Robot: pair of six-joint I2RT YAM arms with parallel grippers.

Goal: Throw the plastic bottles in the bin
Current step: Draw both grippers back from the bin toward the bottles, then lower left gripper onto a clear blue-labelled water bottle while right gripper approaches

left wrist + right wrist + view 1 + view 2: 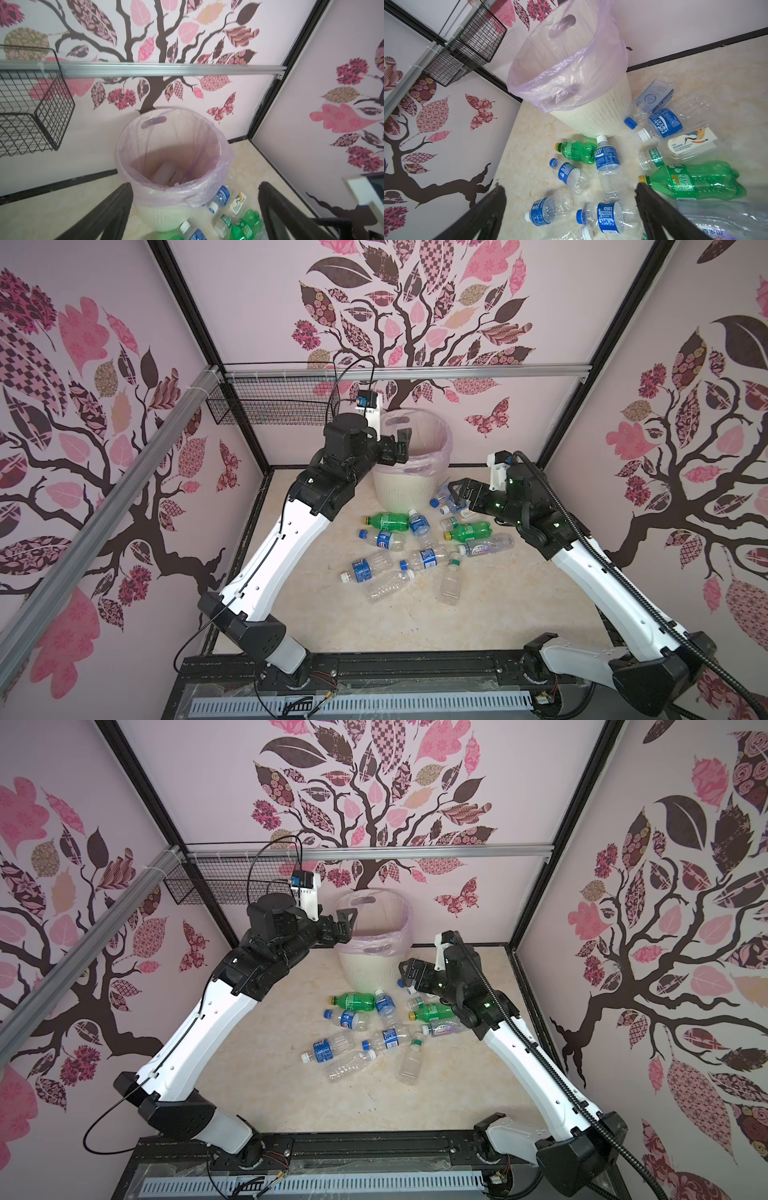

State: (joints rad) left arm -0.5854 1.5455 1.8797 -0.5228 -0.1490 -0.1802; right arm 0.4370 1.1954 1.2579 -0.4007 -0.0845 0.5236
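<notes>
Left gripper (401,446) open and empty over the bin (409,494)
The bin stands far in the middle, plastic bottles (426,559) lying on the table (374,622) nearer and to its right. The right gripper (459,495) hangs open over them, holding nothing

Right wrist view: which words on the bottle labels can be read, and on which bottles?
"POCARI SWEAT": blue-labelled bottle beside the bin.
"POCARI SWEAT", partly turned away: white-capped bottle.
"东方树叶": green-banded bottle.
"百岁山": lilac-labelled bottle.
Other labels' small print: too small or blurred to read.
</notes>
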